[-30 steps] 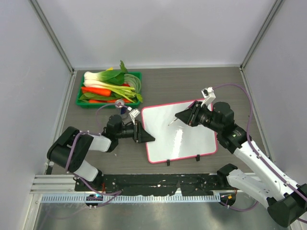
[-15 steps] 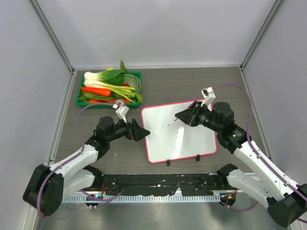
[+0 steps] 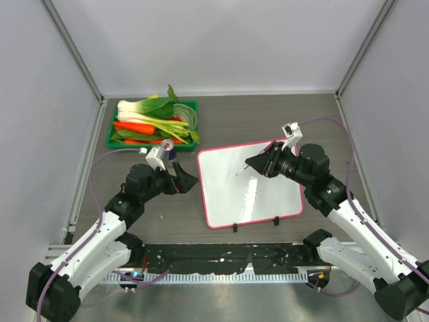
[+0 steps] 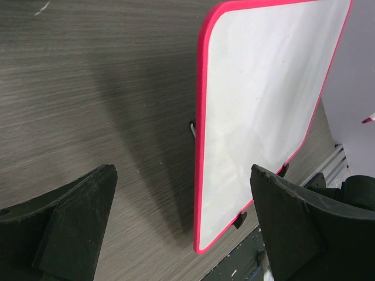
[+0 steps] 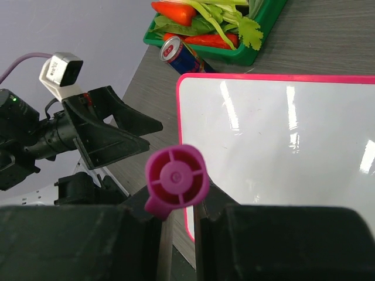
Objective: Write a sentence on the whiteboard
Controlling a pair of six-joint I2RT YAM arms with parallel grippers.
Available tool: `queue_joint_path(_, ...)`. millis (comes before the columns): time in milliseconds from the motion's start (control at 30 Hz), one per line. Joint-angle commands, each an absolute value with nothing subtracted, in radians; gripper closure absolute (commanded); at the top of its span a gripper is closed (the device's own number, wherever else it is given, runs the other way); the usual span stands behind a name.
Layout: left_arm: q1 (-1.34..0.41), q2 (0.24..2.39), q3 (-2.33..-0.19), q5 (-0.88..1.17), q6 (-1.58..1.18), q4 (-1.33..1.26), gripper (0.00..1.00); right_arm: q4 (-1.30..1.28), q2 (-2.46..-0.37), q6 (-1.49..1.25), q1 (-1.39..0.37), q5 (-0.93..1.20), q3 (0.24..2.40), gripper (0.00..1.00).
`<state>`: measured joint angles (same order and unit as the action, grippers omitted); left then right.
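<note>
The whiteboard (image 3: 258, 194) stands tilted on the table, white with a pink-red frame and two black feet at its near edge. No writing shows on it. It also shows in the left wrist view (image 4: 263, 105) and the right wrist view (image 5: 281, 134). My right gripper (image 3: 258, 163) is shut on a marker and holds it over the board's upper middle. The marker's pink-purple end (image 5: 176, 180) faces the wrist camera between the fingers, and its tip (image 3: 240, 170) points at the board. My left gripper (image 3: 186, 180) is open and empty, just left of the board's left edge, apart from it.
A green tray (image 3: 114, 134) of carrots and leafy greens stands at the back left. A drink can (image 5: 179, 54) stands between the tray and the board. A black rail (image 3: 221, 255) runs along the table's near edge. Grey walls close in three sides.
My left arm has drawn back to the left, and its gripper has moved off the board's left edge. The right arm and marker have not moved.
</note>
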<state>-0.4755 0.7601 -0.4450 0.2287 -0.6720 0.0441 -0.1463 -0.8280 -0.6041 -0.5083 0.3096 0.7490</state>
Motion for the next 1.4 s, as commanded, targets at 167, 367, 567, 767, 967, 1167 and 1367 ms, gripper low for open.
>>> queue_joint_path(167, -0.471, 0.86, -0.534, 0.331, -0.713, 0.086, 0.0, -0.103, -0.726, -0.624, -0.506, 0.238, 0.709, 0.99)
queue_joint_path(367, -0.471, 0.851, -0.549, 0.368, -0.684, 0.126, 0.0, 0.03, -0.667, -0.634, -0.506, 0.282, 0.582, 0.99)
queue_joint_path(567, -0.471, 0.767, -0.443, 0.361, -0.762, -0.02, 0.01, 0.078, -0.733, -0.624, -0.506, 0.422, 0.589, 0.99)
queue_joint_path(767, -0.471, 0.744, -0.411, 0.313, -0.782, -0.055, 0.0, 0.14, -0.694, -0.65, -0.506, 0.439, 0.584, 0.99)
queue_joint_path(967, -0.471, 0.781, -0.454, 0.383, -0.689, -0.032, 0.0, 0.149, -0.678, -0.632, -0.506, 0.4, 0.551, 0.99)
queue_joint_path(1167, -0.471, 0.827, -0.479, 0.384, -0.618, -0.008, 0.0, 0.207, -0.709, -0.65, -0.506, 0.426, 0.548, 0.99)
queue_joint_path(1367, -0.471, 0.845, -0.474, 0.377, -0.614, -0.017, 0.0, 0.18, -0.745, -0.609, -0.506, 0.422, 0.571, 0.99)
